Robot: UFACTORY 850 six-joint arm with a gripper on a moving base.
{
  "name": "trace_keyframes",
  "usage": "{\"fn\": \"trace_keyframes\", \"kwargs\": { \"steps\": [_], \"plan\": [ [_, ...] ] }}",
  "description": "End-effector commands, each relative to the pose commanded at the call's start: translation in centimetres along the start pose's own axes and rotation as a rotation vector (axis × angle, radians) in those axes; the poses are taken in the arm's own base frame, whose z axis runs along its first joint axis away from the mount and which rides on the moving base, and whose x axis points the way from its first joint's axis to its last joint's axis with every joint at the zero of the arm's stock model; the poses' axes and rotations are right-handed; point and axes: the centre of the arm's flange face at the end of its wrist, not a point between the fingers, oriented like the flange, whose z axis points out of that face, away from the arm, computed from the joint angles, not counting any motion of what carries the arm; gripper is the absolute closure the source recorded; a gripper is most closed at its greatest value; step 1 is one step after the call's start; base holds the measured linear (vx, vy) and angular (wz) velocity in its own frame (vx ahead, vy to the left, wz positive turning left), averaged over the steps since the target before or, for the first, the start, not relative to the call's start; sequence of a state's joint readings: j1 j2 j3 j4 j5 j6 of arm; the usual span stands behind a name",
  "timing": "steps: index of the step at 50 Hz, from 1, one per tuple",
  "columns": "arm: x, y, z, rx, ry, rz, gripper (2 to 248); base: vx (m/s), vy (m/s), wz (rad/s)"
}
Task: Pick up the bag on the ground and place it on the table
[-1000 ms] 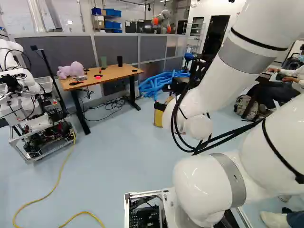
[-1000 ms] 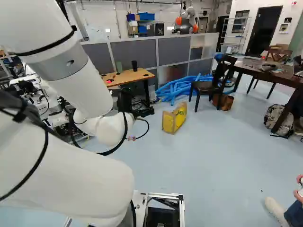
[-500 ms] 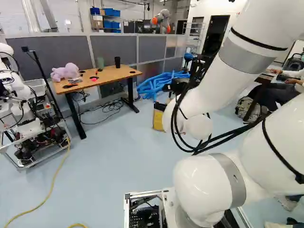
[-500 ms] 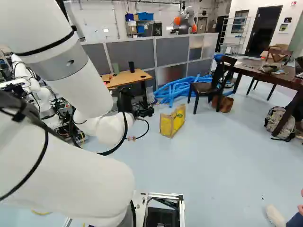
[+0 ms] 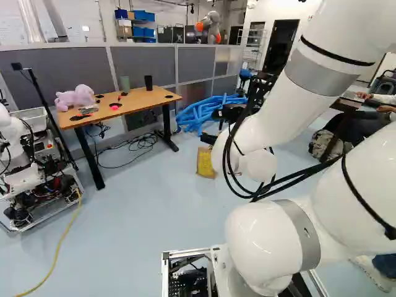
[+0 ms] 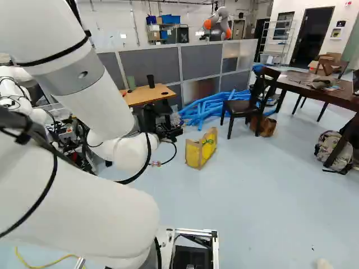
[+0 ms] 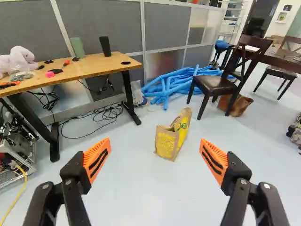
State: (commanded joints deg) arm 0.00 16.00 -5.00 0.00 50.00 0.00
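In the right base view my gripper point(image 6: 166, 132) is a dark shape beyond the white wrist; arm parts partly cover it. The wrist view shows my gripper point(image 7: 155, 151) open, its orange pads wide apart with only floor between them. The yellow and brown paper bag point(image 7: 167, 142) stands upright on the floor, some way ahead of the fingers and roughly centred between them. That bag point(image 6: 193, 153) is just beyond the gripper in the right base view. A wooden-topped table point(image 5: 139, 102) with black legs stands against the partition, bearing a pink plush toy point(image 5: 75, 97) and dark cups.
Blue tubes point(image 7: 176, 84) lie on the floor behind the bag. A dark chair point(image 6: 242, 106) and a brown bag point(image 6: 263, 125) stand beyond it, near a dark table point(image 6: 317, 89). Another robot point(image 5: 28, 167) is left of the wooden table; cables point(image 5: 139, 142) lie beneath that table.
The base has moved: the wooden table and the bag have shifted leftward and come nearer in the base views. My arm has kept its pose against its lowest joint.
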Motion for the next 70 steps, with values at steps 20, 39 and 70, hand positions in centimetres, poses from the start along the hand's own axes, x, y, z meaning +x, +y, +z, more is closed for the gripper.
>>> {"fn": "trace_keyframes", "kwargs": {
  "steps": [20, 39, 70],
  "plan": [
    [0.0, 0.0, 0.0, 0.0, 0.0, 0.0, 3, 0.195, -0.069, -0.006],
    [0.0, 0.0, 0.0, 0.0, 0.0, 0.0, 3, 0.205, -0.074, -0.008],
    [0.0, 0.0, 0.0, 0.0, 0.0, 0.0, 3, 0.211, -0.054, -0.004]
  ]
}}
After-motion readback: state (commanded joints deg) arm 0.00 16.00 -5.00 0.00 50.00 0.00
